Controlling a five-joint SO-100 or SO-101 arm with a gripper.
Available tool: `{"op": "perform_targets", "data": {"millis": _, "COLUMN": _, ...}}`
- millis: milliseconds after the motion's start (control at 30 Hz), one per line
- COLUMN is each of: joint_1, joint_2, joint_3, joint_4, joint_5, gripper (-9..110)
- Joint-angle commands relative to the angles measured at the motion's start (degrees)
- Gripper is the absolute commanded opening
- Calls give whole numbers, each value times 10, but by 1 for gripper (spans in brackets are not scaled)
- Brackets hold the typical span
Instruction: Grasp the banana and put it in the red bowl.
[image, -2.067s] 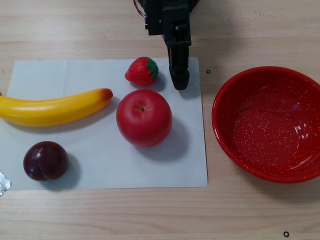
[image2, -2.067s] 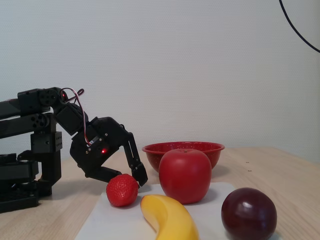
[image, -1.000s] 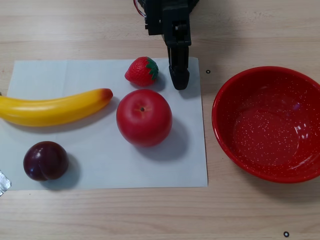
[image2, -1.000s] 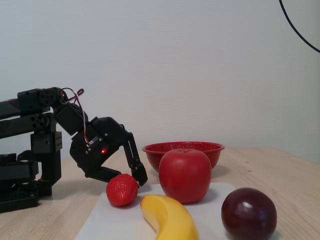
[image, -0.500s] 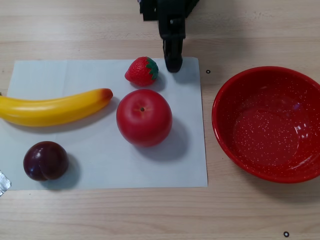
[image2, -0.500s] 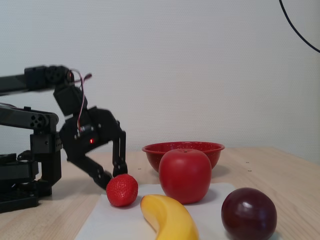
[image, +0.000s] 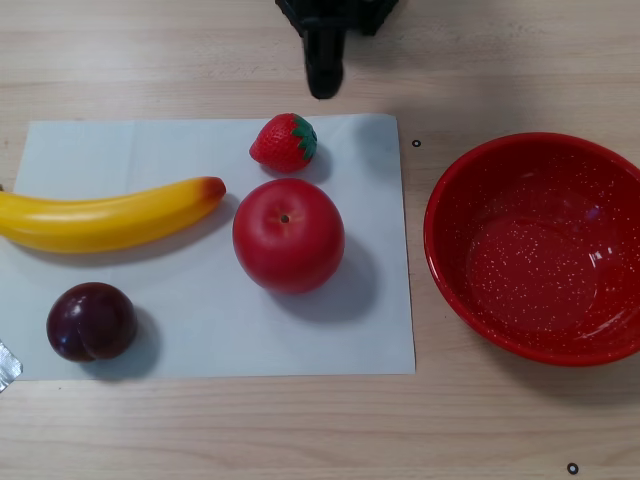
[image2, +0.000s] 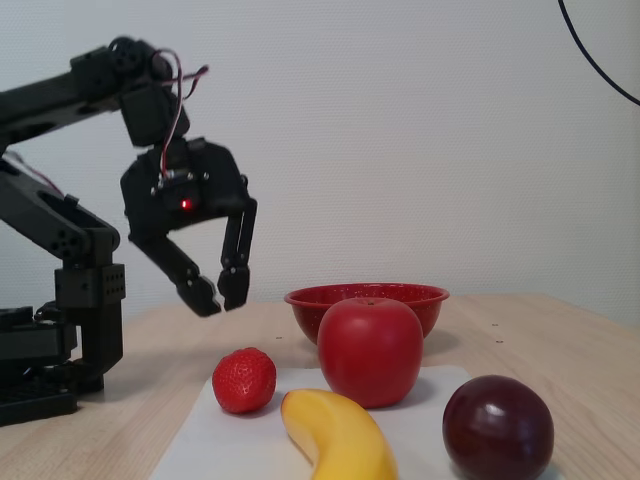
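Observation:
The banana (image: 105, 217) lies on the left of a white sheet (image: 190, 320), its orange-red tip pointing at the red apple. It shows at the bottom of the fixed view (image2: 340, 440). The red bowl (image: 450, 270) stands empty on the table to the right of the sheet, and behind the apple in the fixed view (image2: 310, 300). My gripper (image2: 220, 298) hangs in the air above the table, behind the strawberry, with its fingertips nearly together and nothing between them. In the other view it enters from the top edge (image: 323, 85), well away from the banana.
On the sheet lie a red apple (image: 288, 235), a strawberry (image: 284, 142) just below the gripper, and a dark plum (image: 91, 321). The arm's base (image2: 60, 350) stands at the left of the fixed view. A bit of foil (image: 6, 365) lies at the left edge.

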Motion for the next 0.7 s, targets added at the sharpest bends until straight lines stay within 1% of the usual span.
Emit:
{"op": "perform_targets", "data": {"millis": 0, "joint_1": -18, "joint_2": -28, "joint_3": -87, "joint_4": 18, "joint_5": 25, "gripper": 0}}
{"op": "perform_targets", "data": {"millis": 133, "joint_1": -56, "joint_2": -98, "joint_3": -169, "joint_4": 46, "joint_5": 58, "gripper": 0}}
{"op": "perform_targets", "data": {"millis": 500, "joint_1": -162, "joint_2": -267, "joint_3": -388, "joint_4": 70, "joint_5": 144, "gripper": 0}}
{"op": "perform_targets", "data": {"millis": 667, "joint_1": -202, "joint_2": -354, "joint_3": -502, "joint_4": 110, "joint_5": 191, "gripper": 0}}
